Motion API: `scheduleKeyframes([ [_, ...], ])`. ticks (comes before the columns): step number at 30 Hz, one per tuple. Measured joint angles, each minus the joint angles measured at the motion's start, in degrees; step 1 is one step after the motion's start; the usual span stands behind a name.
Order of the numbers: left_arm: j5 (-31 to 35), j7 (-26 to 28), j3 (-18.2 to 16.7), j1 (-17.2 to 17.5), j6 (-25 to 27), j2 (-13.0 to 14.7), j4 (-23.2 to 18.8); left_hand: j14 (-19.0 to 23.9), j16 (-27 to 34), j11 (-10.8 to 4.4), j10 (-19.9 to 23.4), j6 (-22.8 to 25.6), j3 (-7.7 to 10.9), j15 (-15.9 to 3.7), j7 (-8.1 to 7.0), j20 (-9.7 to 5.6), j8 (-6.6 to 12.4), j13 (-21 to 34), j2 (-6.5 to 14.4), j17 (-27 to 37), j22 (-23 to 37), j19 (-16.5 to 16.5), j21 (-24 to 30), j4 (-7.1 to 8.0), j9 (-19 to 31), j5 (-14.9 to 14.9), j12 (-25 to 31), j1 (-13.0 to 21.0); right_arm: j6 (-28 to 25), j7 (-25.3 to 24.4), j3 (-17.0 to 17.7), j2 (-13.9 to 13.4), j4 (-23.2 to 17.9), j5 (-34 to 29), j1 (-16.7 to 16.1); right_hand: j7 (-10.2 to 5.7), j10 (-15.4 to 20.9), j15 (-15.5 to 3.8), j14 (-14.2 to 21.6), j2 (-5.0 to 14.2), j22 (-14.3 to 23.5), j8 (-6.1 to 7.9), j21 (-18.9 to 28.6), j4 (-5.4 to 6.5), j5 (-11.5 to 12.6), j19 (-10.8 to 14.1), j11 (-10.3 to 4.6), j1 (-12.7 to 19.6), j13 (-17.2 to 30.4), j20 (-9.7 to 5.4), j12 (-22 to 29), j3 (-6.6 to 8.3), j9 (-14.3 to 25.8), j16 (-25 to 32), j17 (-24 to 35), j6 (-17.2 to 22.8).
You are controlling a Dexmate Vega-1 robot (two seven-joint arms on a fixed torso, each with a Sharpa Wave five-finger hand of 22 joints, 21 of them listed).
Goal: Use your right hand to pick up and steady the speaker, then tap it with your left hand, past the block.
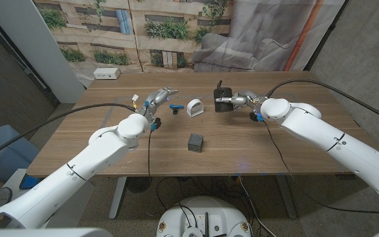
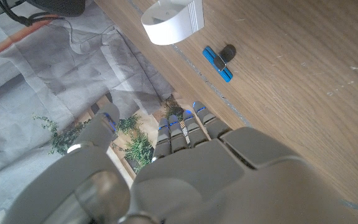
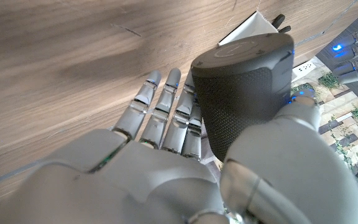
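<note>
Gripping the right hand (image 3: 185,168): dark mesh-sided speaker (image 3: 244,93) (smooth round cap).

A lab or test room: a wooden table (image 1: 255,148) on bare floor, a printed garden backdrop (image 1: 163,26), trailing cables (image 1: 288,174).

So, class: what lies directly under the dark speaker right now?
The right hand wraps the speaker, fingers on one side. Wooden table shows around it; whether its base touches the table is hidden by the hand.
</note>
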Motion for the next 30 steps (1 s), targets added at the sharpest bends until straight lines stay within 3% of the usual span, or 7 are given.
scheduleKeyframes([
  [5,-1.0,0.0,0.0,0.0,3.8,0.0,0.0,-4.5,-0.4,-0.98,-2.5,-0.1,-1.03,1.18,-1.26,0.20,0.30,0.0,-3.4,0.1,0.0,-5.8,-0.2,0.11,0.0,0.0,-0.6,3.4,0.0,0.0,-0.6,0.1,-1.0,0.0,0.2,0.15,0.0,0.00,0.0,0.00,0.0,0.00,-0.5,0.00,0.0,-1.1,0.00,0.0,0.5,-0.22,0.2,0.00,0.3,0.0,0.2,0.1],
  [6,-1.4,-0.2,0.2,-1.8,4.5,-0.7,-1.0,-5.4,-0.4,-0.91,-3.3,-0.3,-1.37,1.49,-1.42,0.22,0.30,0.0,-4.1,0.1,0.0,-6.9,-0.2,0.12,0.2,0.0,-0.6,4.1,-2.2,-1.4,-0.7,0.1,-1.2,0.2,0.3,0.21,0.0,0.00,0.0,0.00,0.0,-0.01,-0.5,0.00,0.0,-1.1,0.00,0.0,0.7,-0.11,0.2,0.00,0.3,0.0,0.2,0.2],
  [12,-3.7,-1.7,0.2,-3.9,8.3,-0.6,-1.7,-10.5,-0.4,0.81,-7.9,-2.9,-2.53,3.12,-0.41,0.18,-0.39,0.0,-6.5,0.1,0.1,-11.7,-0.2,0.51,0.3,0.0,-0.8,7.1,-3.4,-2.5,-1.4,0.3,-1.6,0.2,0.7,0.31,0.0,0.00,0.0,0.76,0.0,0.44,-0.5,-0.01,-0.2,-1.4,0.00,-0.8,1.1,0.19,0.7,-0.01,0.3,0.0,0.4,0.3],
  [19,-5.4,-3.7,0.9,-6.6,11.2,-0.1,-1.8,-16.3,-0.4,2.77,-13.4,-7.2,-3.86,4.34,0.96,0.22,-1.06,0.0,-7.5,0.1,0.1,-17.2,-0.2,0.90,0.3,0.0,-0.8,9.0,-3.5,-3.2,-2.1,0.7,-1.5,0.0,1.3,0.30,0.0,0.00,0.0,0.76,0.0,0.44,-0.5,-0.08,-0.2,-1.7,0.00,-0.8,1.4,-0.04,0.7,-0.08,0.3,0.0,0.7,0.3],
  [25,-6.7,-6.4,2.1,-9.7,12.8,0.2,-0.9,-17.3,-0.4,4.79,-18.7,-12.6,-5.15,5.01,2.25,0.32,-1.60,0.0,-8.0,0.3,0.1,-17.5,-0.2,1.07,0.3,-0.1,-0.8,9.5,-3.3,-4.0,-2.8,1.2,-1.3,-0.8,1.7,0.30,0.0,0.00,0.0,0.75,0.0,0.43,-0.5,-0.08,-0.2,-1.9,0.00,-0.7,1.8,-0.22,1.1,-0.09,0.2,0.0,0.7,0.3],
  [30,-7.6,-9.0,3.4,-12.4,13.8,0.3,0.2,-17.3,-0.4,5.85,-19.2,-16.0,-5.93,5.88,2.89,0.32,-1.61,0.0,-8.0,0.4,0.1,-17.4,-0.2,1.25,0.3,-0.3,-1.1,9.5,-2.9,-4.6,-3.3,1.5,-1.2,-1.6,1.9,0.41,0.0,-0.01,0.0,0.75,0.0,0.43,-0.5,-0.08,-0.2,-1.9,0.00,-0.7,2.0,-0.22,1.2,-0.09,0.3,0.4,1.0,0.4],
])
